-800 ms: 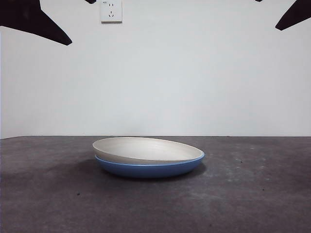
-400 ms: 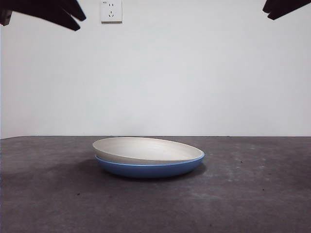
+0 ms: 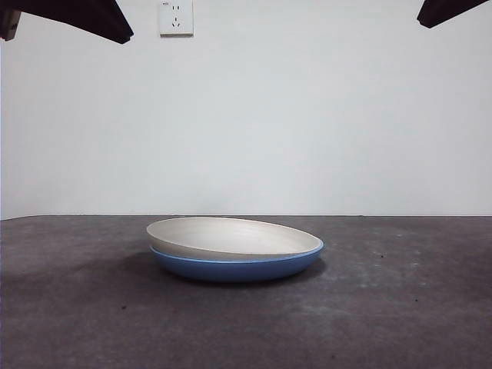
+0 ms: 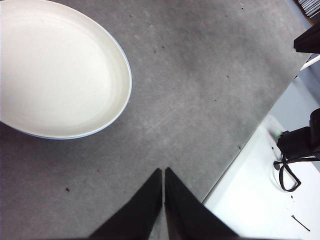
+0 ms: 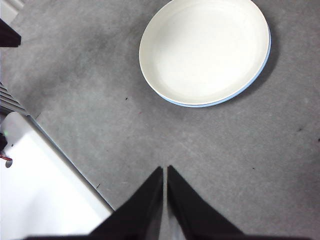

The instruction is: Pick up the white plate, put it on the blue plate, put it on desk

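Front view: one round cream-white plate (image 3: 231,237) sits tilted inside one glossy blue round plate (image 3: 234,266), mid-way across the dark grey matte bench (image 3: 400,307). Behind stands a plain white wall with one socket (image 3: 176,17). Two black arm tips show at the top corners.

Left wrist view: the left gripper (image 4: 163,175) has its fingers pressed together, empty, above bare bench, well apart from the plates.

Right wrist view: the right gripper (image 5: 165,172) likewise has its fingers closed on nothing, away from the stack.

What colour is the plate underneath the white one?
Glossy blue. The blue plate shows best in the front view; from above, only a thin blue rim peeks past the white plate.
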